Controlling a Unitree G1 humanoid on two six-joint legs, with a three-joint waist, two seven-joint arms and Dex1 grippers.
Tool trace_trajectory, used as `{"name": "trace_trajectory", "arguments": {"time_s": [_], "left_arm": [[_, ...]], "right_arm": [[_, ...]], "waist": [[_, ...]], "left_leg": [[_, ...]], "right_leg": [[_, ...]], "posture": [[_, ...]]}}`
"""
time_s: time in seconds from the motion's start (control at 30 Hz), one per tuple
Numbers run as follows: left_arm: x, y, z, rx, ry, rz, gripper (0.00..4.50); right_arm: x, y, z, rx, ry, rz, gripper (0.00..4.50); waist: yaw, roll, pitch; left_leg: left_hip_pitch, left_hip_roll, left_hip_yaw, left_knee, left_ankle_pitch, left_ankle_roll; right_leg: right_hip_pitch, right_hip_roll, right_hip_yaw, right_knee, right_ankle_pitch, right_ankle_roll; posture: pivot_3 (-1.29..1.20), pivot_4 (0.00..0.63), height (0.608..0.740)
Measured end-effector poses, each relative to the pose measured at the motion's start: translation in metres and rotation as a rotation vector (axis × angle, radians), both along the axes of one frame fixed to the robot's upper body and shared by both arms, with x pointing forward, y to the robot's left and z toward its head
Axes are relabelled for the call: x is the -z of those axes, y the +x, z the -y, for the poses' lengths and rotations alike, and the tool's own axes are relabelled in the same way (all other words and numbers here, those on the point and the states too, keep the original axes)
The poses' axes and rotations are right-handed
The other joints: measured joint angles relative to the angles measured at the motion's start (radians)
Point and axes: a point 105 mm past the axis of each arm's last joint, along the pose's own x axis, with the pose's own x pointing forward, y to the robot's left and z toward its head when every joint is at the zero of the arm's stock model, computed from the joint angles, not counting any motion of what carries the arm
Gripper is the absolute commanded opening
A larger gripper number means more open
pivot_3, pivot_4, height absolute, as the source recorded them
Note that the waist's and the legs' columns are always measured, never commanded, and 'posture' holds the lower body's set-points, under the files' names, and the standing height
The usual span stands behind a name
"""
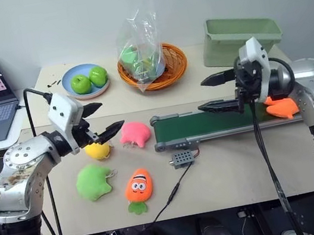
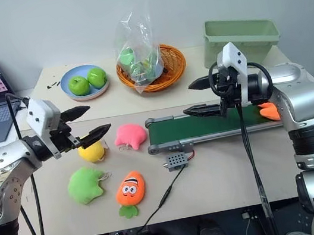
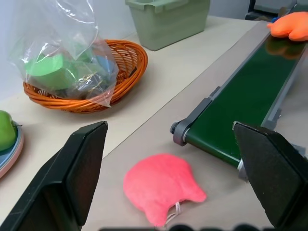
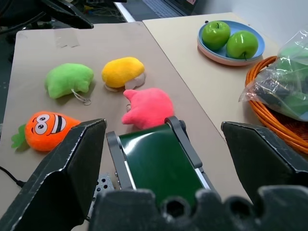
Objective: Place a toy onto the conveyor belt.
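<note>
A plain bright-orange plush toy (image 1: 282,107) lies on the long dark-green conveyor belt (image 1: 206,123) at frame right; both black two-fingered grippers, left (image 1: 102,120) and right (image 1: 213,93), gape empty

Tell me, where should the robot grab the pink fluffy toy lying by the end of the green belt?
Probably across the round, fat middle of the pink soft plush toy, coming straight down from above. It lies flat on the tan table, but its plump sides offer enough to pinch. The open left end effector hangs just beside it. Avoid the end nearest the dark-green conveyor belt, where the frame crowds in.
</note>
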Motion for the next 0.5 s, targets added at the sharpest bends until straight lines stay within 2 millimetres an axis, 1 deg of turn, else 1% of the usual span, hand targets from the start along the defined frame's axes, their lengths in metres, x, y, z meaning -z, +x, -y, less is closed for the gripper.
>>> {"name": "trace_trajectory", "arguments": {"time_s": [0.2,0.23,0.33,0.37,0.5], "left_arm": [[-0.005,-0.003,0.005,0.029,-0.015,0.002,4.44],[-0.007,-0.003,0.006,0.033,-0.018,0.007,4.44],[-0.022,-0.004,0.016,0.075,-0.039,0.049,4.44],[-0.024,-0.004,0.017,0.082,-0.04,0.051,4.44],[-0.02,-0.003,0.026,0.11,-0.023,0.033,4.44]], "right_arm": [[-0.002,0.0,-0.001,-0.005,0.004,0.003,4.5],[-0.002,0.0,-0.001,-0.005,0.005,0.003,4.5],[-0.003,-0.001,-0.002,-0.009,0.01,0.006,4.5],[-0.004,-0.001,-0.002,-0.01,0.01,0.008,4.5],[-0.004,0.0,-0.002,-0.008,0.01,0.01,4.5]], "waist": [[0.0,0.0,0.0],[0.0,0.0,0.0],[0.001,0.0,0.0],[0.0,0.0,0.0],[0.0,0.0,0.0]], "left_leg": [[0.0,0.0,0.0,0.0,0.0,0.0],[0.0,0.0,0.0,0.0,0.0,0.0],[0.0,0.0,0.0,0.0,0.0,0.0],[0.0,0.0,0.0,0.0,0.0,0.0],[0.0,0.0,0.0,0.0,0.0,0.0]], "right_leg": [[0.0,0.0,0.0,0.0,0.0,0.0],[0.0,0.0,0.0,0.0,0.0,0.0],[0.0,0.0,0.0,-0.001,0.0,0.0],[0.0,0.0,0.0,0.0,0.0,0.0],[0.0,0.0,0.0,0.0,0.0,0.0]], "posture": [[0.0,0.15,0.74],[0.0,0.15,0.74],[0.0,0.15,0.74],[0.0,0.15,0.74],[0.0,0.15,0.74]]}}
